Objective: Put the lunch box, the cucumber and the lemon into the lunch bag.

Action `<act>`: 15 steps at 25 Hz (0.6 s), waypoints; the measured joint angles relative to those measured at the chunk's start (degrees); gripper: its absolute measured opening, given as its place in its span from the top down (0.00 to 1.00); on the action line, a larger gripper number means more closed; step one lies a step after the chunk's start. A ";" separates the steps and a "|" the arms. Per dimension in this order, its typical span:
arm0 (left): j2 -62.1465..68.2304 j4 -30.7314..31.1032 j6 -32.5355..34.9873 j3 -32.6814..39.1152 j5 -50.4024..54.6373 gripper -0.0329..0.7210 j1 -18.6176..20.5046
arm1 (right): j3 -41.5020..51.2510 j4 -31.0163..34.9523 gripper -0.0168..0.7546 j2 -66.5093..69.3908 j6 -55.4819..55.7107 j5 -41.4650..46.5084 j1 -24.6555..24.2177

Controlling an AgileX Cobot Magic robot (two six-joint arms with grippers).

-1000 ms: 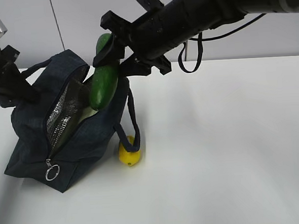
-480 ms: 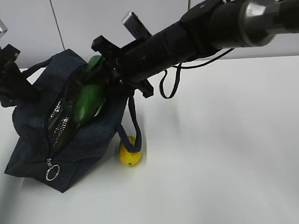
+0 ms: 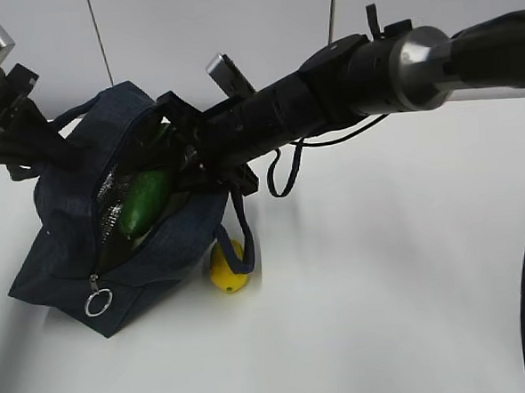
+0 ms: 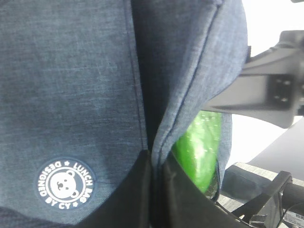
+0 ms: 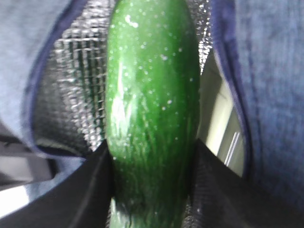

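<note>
The navy lunch bag (image 3: 162,234) stands open at the left, leaning. My right gripper (image 3: 173,166) reaches into its mouth, shut on the dark green cucumber (image 3: 142,202), which lies half inside against the silver lining. In the right wrist view the fingers (image 5: 85,190) clamp the cucumber (image 5: 152,109), and a pale strip of the lunch box (image 5: 221,126) shows in the bag beside it. My left gripper (image 3: 55,156) is shut on the bag's rim fabric (image 4: 156,142), holding the mouth open. The cucumber (image 4: 202,147) shows past that rim. The yellow lemon (image 3: 227,270) lies on the table against the bag's near side.
The bag's loop handle (image 3: 237,225) hangs over the lemon. The zipper's metal ring pull (image 3: 97,303) dangles at the bag's front corner. The white table (image 3: 384,287) stretches to the right. A black cable (image 3: 283,173) hangs under the right arm.
My right gripper has moved down and left, carrying the cucumber from above the bag's mouth into it. The left gripper kept its hold on the bag's rim.
</note>
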 joint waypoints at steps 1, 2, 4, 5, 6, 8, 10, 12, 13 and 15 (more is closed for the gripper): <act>0.00 0.00 0.00 0.00 0.00 0.96 0.00 | 0.00 0.00 0.52 0.02 -0.11 -0.12 0.00; 0.00 -0.03 0.00 0.00 0.00 0.96 0.00 | 0.00 0.00 0.52 0.02 -0.11 -0.22 0.00; 0.00 -0.13 0.00 0.00 0.00 0.96 0.00 | -0.14 0.22 0.52 0.02 -0.21 -0.46 0.00; 0.00 -0.27 0.00 0.00 0.00 0.96 0.00 | -0.14 0.21 0.52 0.02 -0.33 -0.82 0.00; 0.00 -0.35 0.00 0.00 0.00 0.96 0.00 | -0.14 0.21 0.51 0.11 -0.33 -1.05 0.00; 0.00 -0.54 0.00 0.00 0.05 0.96 0.00 | -0.14 0.21 0.49 0.11 -0.45 -1.50 0.00; 0.00 -0.63 0.00 0.00 0.05 0.96 0.00 | -0.14 0.21 0.45 0.11 -0.56 -1.63 0.00; 0.00 -0.67 0.00 0.00 0.05 0.96 0.00 | -0.14 0.24 0.41 0.11 -0.90 -1.63 0.00; 0.00 -0.67 0.00 0.00 0.05 0.96 0.00 | -0.14 0.24 0.39 0.11 -0.90 -1.65 0.00; 0.00 -0.81 0.00 0.00 0.05 0.96 0.00 | -0.14 0.45 0.38 0.11 -0.98 -1.65 0.00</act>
